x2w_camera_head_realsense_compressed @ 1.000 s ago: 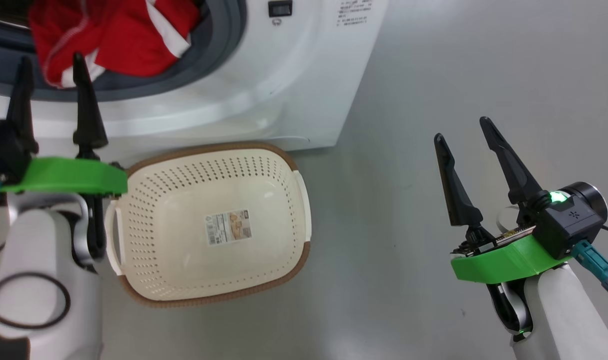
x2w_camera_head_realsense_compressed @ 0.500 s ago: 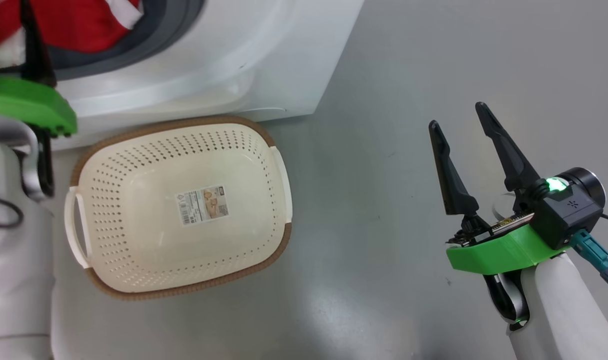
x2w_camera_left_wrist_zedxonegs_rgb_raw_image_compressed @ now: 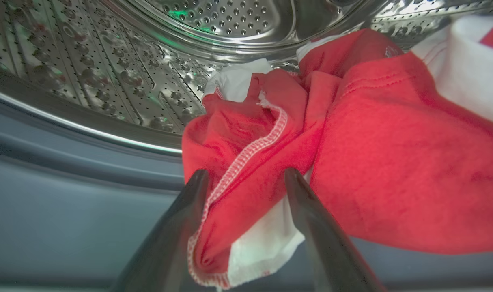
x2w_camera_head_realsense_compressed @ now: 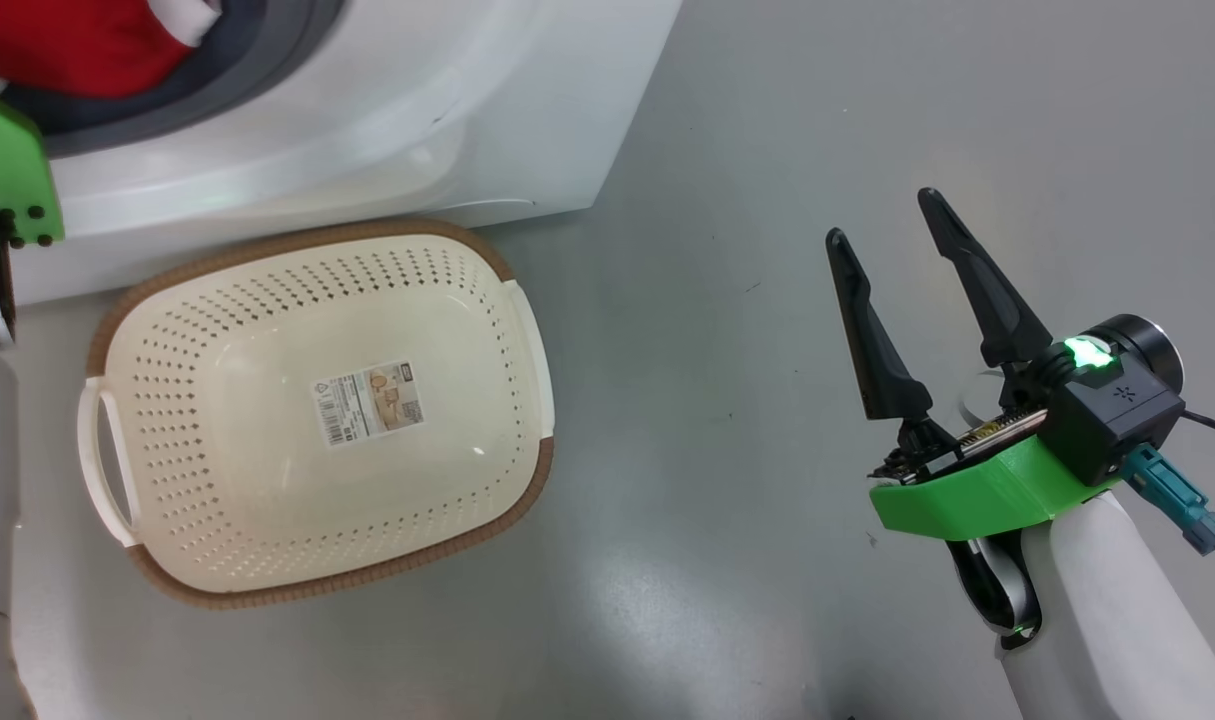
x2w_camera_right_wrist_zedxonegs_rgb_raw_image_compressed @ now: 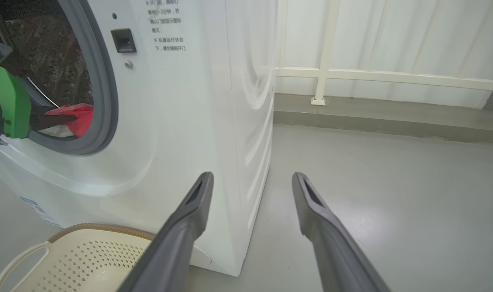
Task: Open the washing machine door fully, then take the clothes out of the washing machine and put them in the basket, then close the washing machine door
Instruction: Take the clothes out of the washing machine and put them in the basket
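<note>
We see the clothes [x2w_camera_left_wrist_zedxonegs_rgb_raw_image_compressed: 392,154] in the drum [x2w_camera_left_wrist_zedxonegs_rgb_raw_image_compressed: 108,69], one fold between the jaws of our left gripper [x2w_camera_left_wrist_zedxonegs_rgb_raw_image_compressed: 246,172]; the basket [x2w_camera_head_realsense_compressed: 217,310] lies left of our right gripper [x2w_camera_head_realsense_compressed: 881,215], before the washer [x2w_camera_head_realsense_compressed: 387,130].

The washing machine [x2w_camera_head_realsense_compressed: 387,110] is seen as white and glossy, with smooth panels. Its drum [x2w_camera_left_wrist_zedxonegs_rgb_raw_image_compressed: 108,61] is made of bright polished steel, pierced with small holes, and the seal [x2w_camera_left_wrist_zedxonegs_rgb_raw_image_compressed: 67,202] looks like matt grey rubber. The clothes [x2w_camera_left_wrist_zedxonegs_rgb_raw_image_compressed: 392,162] are made of soft red cloth with a fine knitted surface, white stitching and white parts. The basket [x2w_camera_head_realsense_compressed: 217,520] is made of smooth cream plastic with a light shine, its rim [x2w_camera_head_realsense_compressed: 367,232] is brown with a woven look, and a paper label [x2w_camera_head_realsense_compressed: 369,402] is stuck inside. The floor [x2w_camera_head_realsense_compressed: 767,150] is grey, smooth and half glossy. The fingers [x2w_camera_right_wrist_zedxonegs_rgb_raw_image_compressed: 319,227] are made of dark matt plastic, and the mount [x2w_camera_head_realsense_compressed: 967,490] of matt green plastic.
</note>
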Robot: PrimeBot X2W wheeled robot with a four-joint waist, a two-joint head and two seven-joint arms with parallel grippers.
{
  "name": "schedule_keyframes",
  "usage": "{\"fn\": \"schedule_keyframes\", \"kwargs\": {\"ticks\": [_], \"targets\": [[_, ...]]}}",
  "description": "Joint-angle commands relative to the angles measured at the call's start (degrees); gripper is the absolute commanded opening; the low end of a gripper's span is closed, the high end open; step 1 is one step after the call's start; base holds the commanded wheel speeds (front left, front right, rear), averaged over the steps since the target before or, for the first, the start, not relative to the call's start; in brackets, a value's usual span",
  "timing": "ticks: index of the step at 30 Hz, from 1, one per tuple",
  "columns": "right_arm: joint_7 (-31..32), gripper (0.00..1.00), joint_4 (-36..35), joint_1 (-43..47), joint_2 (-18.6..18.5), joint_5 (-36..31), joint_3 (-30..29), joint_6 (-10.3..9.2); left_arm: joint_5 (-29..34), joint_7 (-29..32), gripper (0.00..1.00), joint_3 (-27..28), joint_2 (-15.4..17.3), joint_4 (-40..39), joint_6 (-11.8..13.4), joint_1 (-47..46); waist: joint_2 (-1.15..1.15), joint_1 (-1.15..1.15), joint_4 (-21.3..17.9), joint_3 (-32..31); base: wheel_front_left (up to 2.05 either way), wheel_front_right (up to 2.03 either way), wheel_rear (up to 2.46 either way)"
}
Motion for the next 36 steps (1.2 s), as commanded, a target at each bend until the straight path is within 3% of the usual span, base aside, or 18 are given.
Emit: {"fn": "schedule_keyframes", "kwargs": {"ticks": [1,14,15,16,17,29,36], "targets": [[-0.36,1.0,-1.0,0.27,0.09,0.69,1.28,0.02,0.88,0.79,1.0,0.27,3.43,-0.5,0.58,-1.27,0.0,0.0,-0.32,0.06,0.0,0.0,0.0],[-0.36,1.0,-0.32,0.04,0.09,1.95,2.6,0.02,1.7,4.5,1.0,-1.46,5.72,3.29,2.13,-1.72,0.0,0.0,-1.98,0.42,0.0,0.0,0.0],[-0.36,1.0,-0.28,0.03,0.09,2.03,2.68,0.02,1.7,4.46,0.85,-1.58,5.88,3.37,2.17,-1.73,0.0,0.0,-2.07,0.47,0.0,0.0,0.0],[-0.36,1.0,-0.24,0.01,0.09,2.13,2.77,0.02,1.69,4.39,0.32,-1.68,6.01,3.42,2.22,-1.74,0.0,0.0,-2.15,0.51,0.0,0.0,0.0],[-0.36,1.0,-0.19,-0.03,0.09,2.23,2.84,0.02,1.67,4.39,0.0,-1.81,6.11,3.5,2.16,-1.73,0.0,0.0,-2.22,0.53,0.0,0.0,0.0],[-0.36,1.0,0.03,-0.07,0.09,2.69,2.42,0.02,-0.78,-3.54,0.0,-1.17,5.67,-0.41,2.84,-0.66,0.0,0.0,-1.73,0.34,0.0,0.0,0.0],[-0.36,1.0,0.02,0.38,0.09,2.28,1.66,0.02,-6.25,-11.75,0.0,1.66,3.27,-4.73,0.24,1.62,0.0,0.0,-0.2,-0.07,0.0,0.0,0.0]]}}
